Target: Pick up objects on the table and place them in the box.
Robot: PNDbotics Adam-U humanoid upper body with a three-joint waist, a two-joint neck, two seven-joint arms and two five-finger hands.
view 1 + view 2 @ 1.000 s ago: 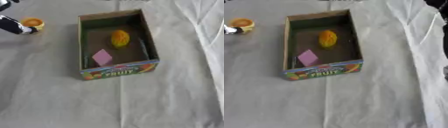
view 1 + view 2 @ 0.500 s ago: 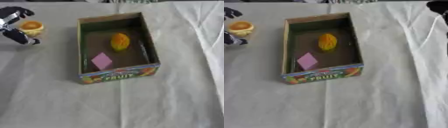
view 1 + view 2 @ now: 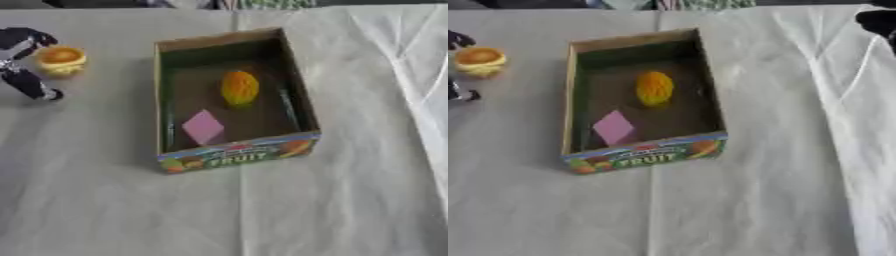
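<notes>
Since a second ago, the left hand [image 3: 24, 65] has moved down around the cup [image 3: 60, 59] instead of sitting beside it, though the head has also tilted. Nearest, the box [image 3: 236, 155] stands on the cloth [image 3: 262, 215] with a pink piece [image 3: 203, 126] and a yellow fruit [image 3: 239, 88] inside. Farther left, the hand's fingers bracket the orange-topped cup, not yet closed. Reaching is in hand; next they must close, lift and carry rightward over the box wall. A dark shape at the right eye's upper corner may be the right hand [image 3: 878, 22]; its state is unclear.

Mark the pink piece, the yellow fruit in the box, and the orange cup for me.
pink piece [image 3: 203, 126], left eye view, centre of its face
yellow fruit [image 3: 239, 88], left eye view, middle
orange cup [image 3: 60, 60], left eye view, its side
</notes>
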